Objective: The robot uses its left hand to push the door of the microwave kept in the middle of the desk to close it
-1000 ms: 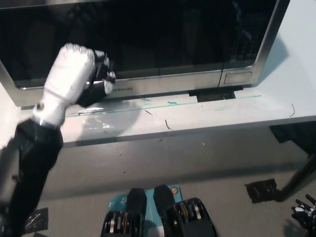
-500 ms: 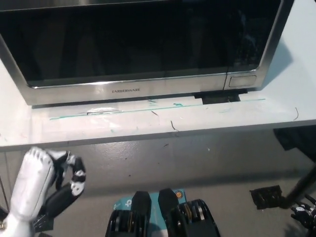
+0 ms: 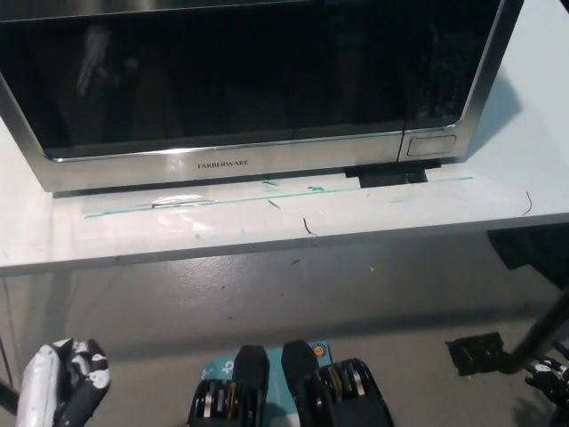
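Now one microwave [image 3: 249, 80] stands on the desk [image 3: 293, 218], its single door [image 3: 222, 71] shut flush. One white left hand [image 3: 62, 391] hangs low, fingers curled around nothing; the right hand [image 3: 549, 381] is too small to tell.

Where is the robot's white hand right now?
In the head view, the white left hand sits at the bottom left corner, down below the desk edge and well away from the microwave.

A white desk [image 3: 267, 227] carries the microwave [image 3: 249, 80], seemingly shut.
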Controlling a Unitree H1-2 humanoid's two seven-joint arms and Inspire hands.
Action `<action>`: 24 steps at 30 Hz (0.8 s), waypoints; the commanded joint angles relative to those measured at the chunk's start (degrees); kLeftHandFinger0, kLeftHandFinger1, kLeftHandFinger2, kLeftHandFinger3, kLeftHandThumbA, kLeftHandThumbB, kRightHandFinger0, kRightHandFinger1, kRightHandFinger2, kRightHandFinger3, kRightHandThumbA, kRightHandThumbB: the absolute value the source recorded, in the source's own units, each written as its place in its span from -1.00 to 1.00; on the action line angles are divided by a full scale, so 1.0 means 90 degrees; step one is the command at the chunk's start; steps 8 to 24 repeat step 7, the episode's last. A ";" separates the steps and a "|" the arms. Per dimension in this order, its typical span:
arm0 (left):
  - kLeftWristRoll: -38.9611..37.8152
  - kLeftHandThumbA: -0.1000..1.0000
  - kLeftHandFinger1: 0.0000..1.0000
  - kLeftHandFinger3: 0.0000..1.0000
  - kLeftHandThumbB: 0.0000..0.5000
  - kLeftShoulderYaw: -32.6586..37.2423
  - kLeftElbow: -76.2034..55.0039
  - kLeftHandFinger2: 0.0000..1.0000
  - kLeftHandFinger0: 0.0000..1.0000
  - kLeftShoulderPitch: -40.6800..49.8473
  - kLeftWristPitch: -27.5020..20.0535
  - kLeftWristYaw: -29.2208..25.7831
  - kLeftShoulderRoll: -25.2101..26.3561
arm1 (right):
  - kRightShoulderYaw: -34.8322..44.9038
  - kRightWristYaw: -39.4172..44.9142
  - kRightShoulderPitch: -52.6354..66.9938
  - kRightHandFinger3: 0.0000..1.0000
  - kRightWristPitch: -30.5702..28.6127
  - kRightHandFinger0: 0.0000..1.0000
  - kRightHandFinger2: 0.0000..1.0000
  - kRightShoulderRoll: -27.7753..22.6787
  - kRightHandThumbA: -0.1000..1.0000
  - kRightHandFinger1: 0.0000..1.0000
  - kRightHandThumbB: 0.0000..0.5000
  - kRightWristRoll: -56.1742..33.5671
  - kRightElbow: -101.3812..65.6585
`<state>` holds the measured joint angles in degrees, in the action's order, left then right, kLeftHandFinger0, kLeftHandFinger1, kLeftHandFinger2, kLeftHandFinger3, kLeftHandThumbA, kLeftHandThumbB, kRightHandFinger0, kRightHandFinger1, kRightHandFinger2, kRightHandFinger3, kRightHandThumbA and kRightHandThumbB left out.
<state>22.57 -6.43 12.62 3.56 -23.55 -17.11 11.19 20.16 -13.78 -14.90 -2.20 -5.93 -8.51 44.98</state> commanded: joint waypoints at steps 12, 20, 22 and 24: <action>-0.0971 -0.98 -0.93 -0.26 -0.96 -0.0631 0.1099 -0.68 -0.92 -0.0694 0.1619 0.0217 -0.0228 | 0.0047 -0.0155 -0.0233 0.59 -0.0139 -0.10 0.11 -0.0134 -1.00 -0.06 -1.00 -0.0054 -0.0047; -0.0971 -0.98 -0.93 -0.26 -0.96 -0.0631 0.1099 -0.68 -0.92 -0.0694 0.1619 0.0217 -0.0228 | 0.0047 -0.0155 -0.0233 0.59 -0.0139 -0.10 0.11 -0.0134 -1.00 -0.06 -1.00 -0.0054 -0.0047; -0.0971 -0.98 -0.93 -0.26 -0.96 -0.0631 0.1099 -0.68 -0.92 -0.0694 0.1619 0.0217 -0.0228 | 0.0047 -0.0155 -0.0233 0.59 -0.0139 -0.10 0.11 -0.0134 -1.00 -0.06 -1.00 -0.0054 -0.0047; -0.0971 -0.98 -0.93 -0.26 -0.96 -0.0631 0.1099 -0.68 -0.92 -0.0694 0.1619 0.0217 -0.0228 | 0.0047 -0.0155 -0.0233 0.59 -0.0139 -0.10 0.11 -0.0134 -1.00 -0.06 -1.00 -0.0054 -0.0047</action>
